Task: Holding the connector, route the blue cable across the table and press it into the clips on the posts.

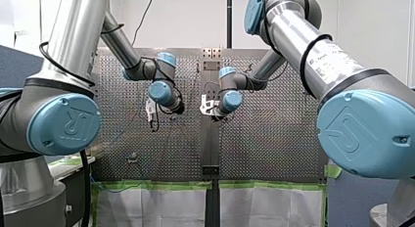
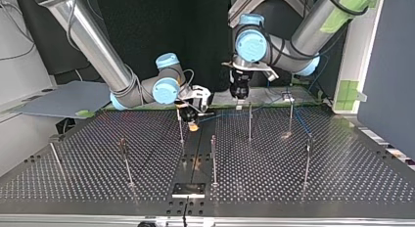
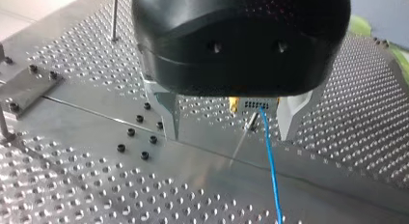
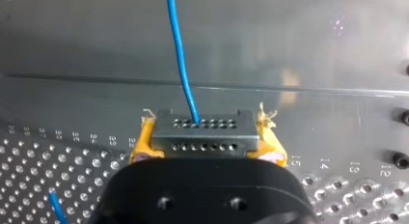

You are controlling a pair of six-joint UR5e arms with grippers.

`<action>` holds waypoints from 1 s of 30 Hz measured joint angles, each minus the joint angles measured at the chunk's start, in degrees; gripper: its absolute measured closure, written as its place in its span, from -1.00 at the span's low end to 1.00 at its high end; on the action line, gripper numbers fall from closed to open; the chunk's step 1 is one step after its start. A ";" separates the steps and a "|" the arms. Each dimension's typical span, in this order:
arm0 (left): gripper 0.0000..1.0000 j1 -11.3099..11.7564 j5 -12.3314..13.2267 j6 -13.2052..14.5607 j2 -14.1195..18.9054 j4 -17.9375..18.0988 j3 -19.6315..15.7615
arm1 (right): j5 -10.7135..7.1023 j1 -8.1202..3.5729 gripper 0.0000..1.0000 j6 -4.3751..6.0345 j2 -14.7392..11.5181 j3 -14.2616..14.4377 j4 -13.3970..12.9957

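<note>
The connector (image 4: 201,134) sits clamped between my right gripper's (image 4: 207,138) yellow pads (image 4: 144,143), over the table's (image 2: 303,188) middle seam near the arm-side edge. The cable (image 4: 181,55) trails from it. My left gripper (image 3: 229,132) hovers beside it, fingers apart. Routing looks early: only one post, at the table's right, visibly holds cable.

The cable (image 4: 181,55) is bright blue. The connector (image 4: 202,130) is dull grey metal dotted with two rows of small dark holes. My right gripper (image 4: 206,146) has a black body and yellow pads (image 4: 143,143). The table (image 2: 293,163) is silver with a regular grid of holes; green tape (image 1: 147,186) edges the white sheets (image 1: 147,207) at its border
</note>
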 joint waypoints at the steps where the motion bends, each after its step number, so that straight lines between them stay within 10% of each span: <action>1: -1.00 -0.02 -0.32 0.01 -0.52 0.12 0.53 | -0.01 -0.01 1.00 0.00 0.00 0.00 0.01; 30: -1.00 -0.13 -4.52 -2.40 -13.31 3.17 11.07 | -0.20 -0.21 1.00 0.01 0.00 0.00 -0.05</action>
